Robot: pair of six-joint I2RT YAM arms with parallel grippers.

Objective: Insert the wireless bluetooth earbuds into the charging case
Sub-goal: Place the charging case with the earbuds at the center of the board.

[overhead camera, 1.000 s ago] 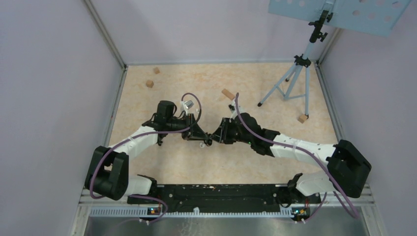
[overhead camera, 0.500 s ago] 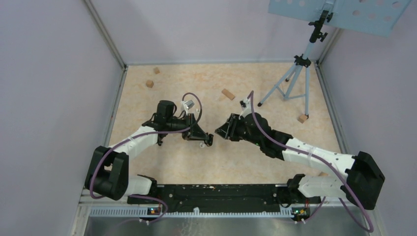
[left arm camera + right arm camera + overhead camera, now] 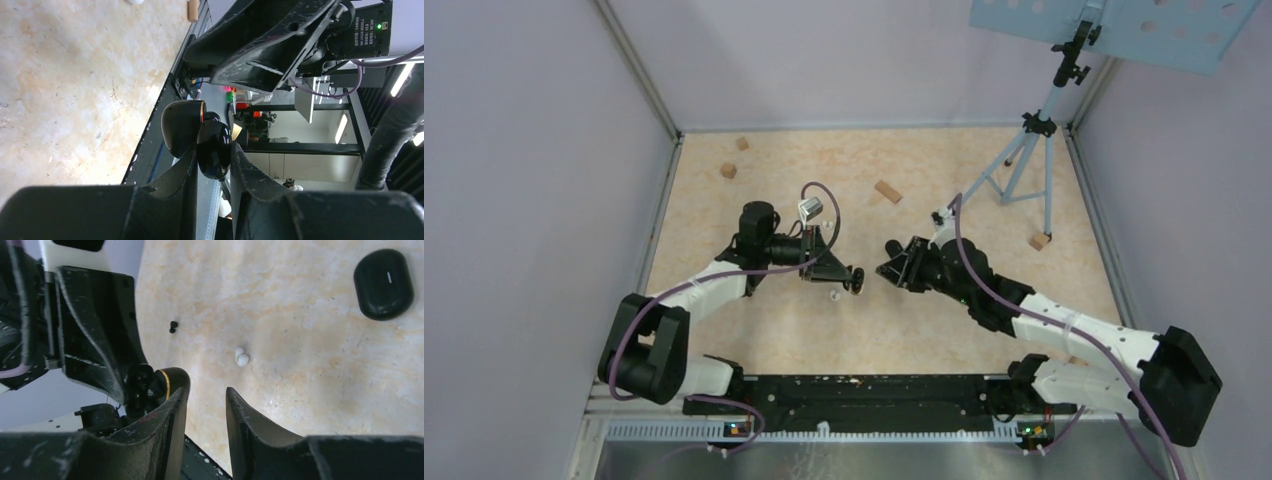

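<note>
a sec ago the two arms met tip to tip over the middle of the table [image 3: 754, 200]. now the right arm [image 3: 1044, 320] has pulled back twd its own side, leaving open space btw the tools. the left arm [image 3: 714, 280] has only nudged its wrist a little to the right. the right gripper [image 3: 206, 394] has its fingers apart w/ nothing btw them. the left gripper [image 3: 846, 274] is clamped on the black charging case [image 3: 214, 152], held off the table w/ its lid [image 3: 181, 125] swung open. likely meaning: a bud was just offered to the case, and the right arm is now free to fetch another. whether a bud actually sits in the case can't be told, as the inside is dark and mostly hidden.

the case's long axis runs across the left fingers, w/ the mouth facing out twd the right gripper and the lid folded to the table side. a closed black case [image 3: 384, 284] lies flat, well apart. loose on the table are three buds, two white and one black. a white earbud [image 3: 242, 357] lies on its side near the left gripper's tip, its long axis roughly in line w/ the right fingers. a black earbud [image 3: 173, 326] lies farther off, too small to tell which way it points.
</note>
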